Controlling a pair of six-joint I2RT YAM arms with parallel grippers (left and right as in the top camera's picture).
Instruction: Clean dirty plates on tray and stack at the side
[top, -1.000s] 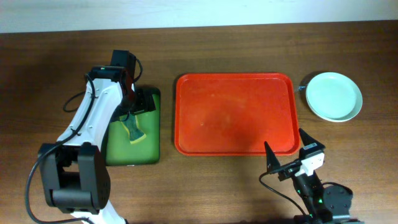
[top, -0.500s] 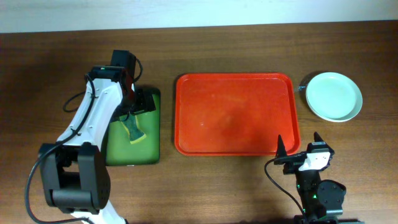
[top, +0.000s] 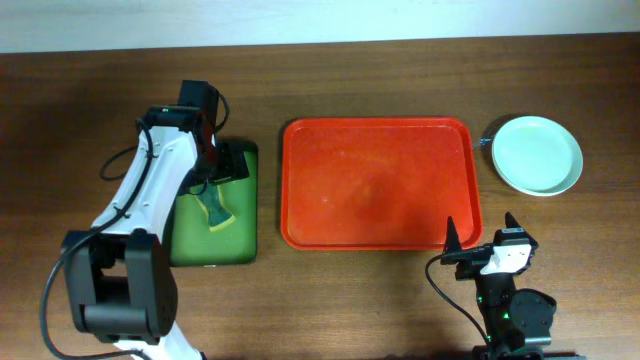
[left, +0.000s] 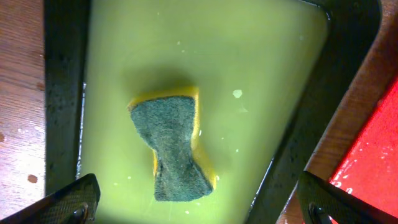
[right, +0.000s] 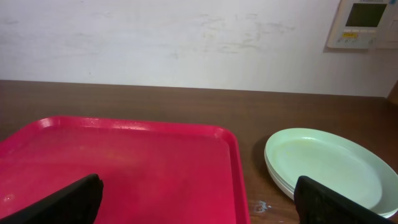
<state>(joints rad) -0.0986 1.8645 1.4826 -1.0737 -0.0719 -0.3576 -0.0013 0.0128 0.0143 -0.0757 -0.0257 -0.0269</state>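
On green tray, sponge; plates stacked, perhaps three

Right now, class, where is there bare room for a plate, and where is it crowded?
The red tray is bare inside, as is the wood between it and the wall. Crowded: green tray with sponge; stacked plates right of the red tray; right hand at its near-right corner.
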